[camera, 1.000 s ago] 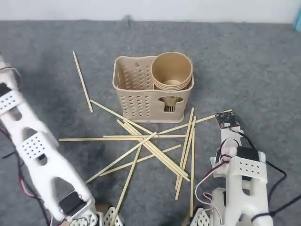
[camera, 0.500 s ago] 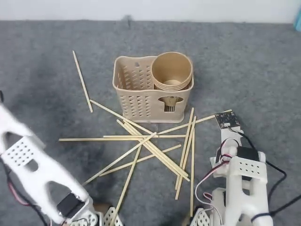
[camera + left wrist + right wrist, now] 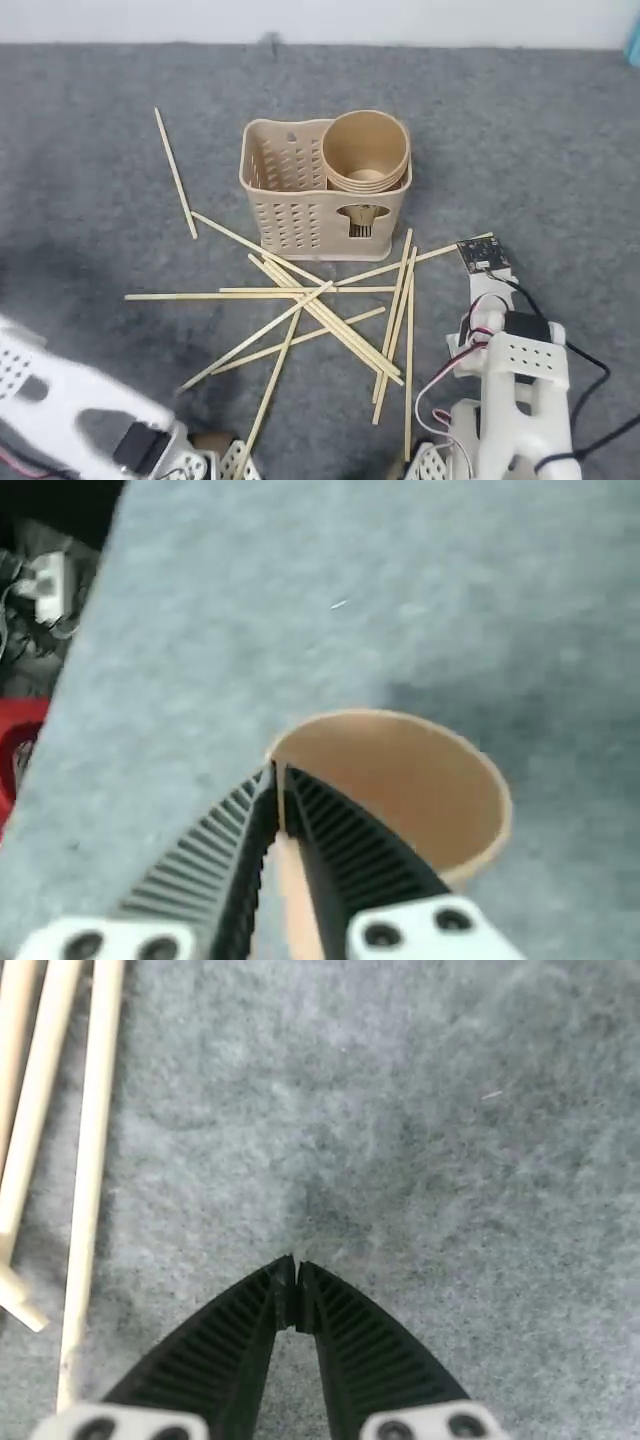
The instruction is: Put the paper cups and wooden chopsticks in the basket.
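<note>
My left gripper [image 3: 277,776] is shut on the rim of a tan paper cup [image 3: 420,780], one finger inside and one outside, above grey carpet. The left arm [image 3: 70,400] lies low at the near left corner of the high view. A beige perforated basket [image 3: 262,150] stands mid-table with stacked paper cups [image 3: 365,150] in its right compartment. Several wooden chopsticks [image 3: 320,310] lie scattered in front of the basket, and one chopstick [image 3: 175,185] lies to its left. My right gripper [image 3: 297,1266] is shut and empty just over the carpet, with chopsticks [image 3: 85,1160] beside it.
The right arm [image 3: 515,380] is folded at the near right, a small circuit board [image 3: 482,256] and wires on it. A white wall edge [image 3: 320,20] runs along the far side of the grey carpet.
The left arm has swung down and outward toward the near left corner of the high view. The right arm, basket and chopsticks have not moved.
</note>
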{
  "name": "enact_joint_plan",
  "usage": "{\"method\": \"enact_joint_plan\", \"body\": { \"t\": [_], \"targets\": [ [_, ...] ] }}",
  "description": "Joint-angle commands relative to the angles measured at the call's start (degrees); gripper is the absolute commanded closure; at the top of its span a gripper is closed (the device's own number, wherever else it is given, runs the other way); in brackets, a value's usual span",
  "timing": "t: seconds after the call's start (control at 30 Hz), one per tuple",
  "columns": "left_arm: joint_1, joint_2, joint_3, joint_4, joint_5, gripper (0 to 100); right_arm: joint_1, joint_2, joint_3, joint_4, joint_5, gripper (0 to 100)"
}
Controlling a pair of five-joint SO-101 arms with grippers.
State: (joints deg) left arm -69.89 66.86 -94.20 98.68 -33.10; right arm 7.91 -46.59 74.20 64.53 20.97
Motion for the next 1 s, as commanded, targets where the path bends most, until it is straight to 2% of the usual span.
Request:
{"method": "enact_joint_plan", "body": {
  "t": [0.0, 0.27, 0.67, 0.8, 0.97],
  "targets": [
    [-2.90, -4.66, -1.01, 2.11, -0.62, 99, 0.31, -1.19, -0.35, -0.48, 0.44, 99.1],
    [-5.98, -11.60, 18.15, 2.20, -7.38, 99, 0.22, -1.19, -0.35, -0.57, 0.44, 99.1],
    [-4.84, -45.36, 63.52, 1.67, -10.81, 99, 0.22, -1.19, -0.35, -0.57, 0.44, 99.1],
    [-3.69, -50.46, 70.81, 0.44, -10.90, 99, 0.22, -1.19, -0.35, -0.57, 0.44, 99.1],
    [-2.90, -51.96, 71.52, 0.70, -10.90, 98, 0.22, -1.19, -0.35, -0.48, 0.53, 99.1]
  ]
}}
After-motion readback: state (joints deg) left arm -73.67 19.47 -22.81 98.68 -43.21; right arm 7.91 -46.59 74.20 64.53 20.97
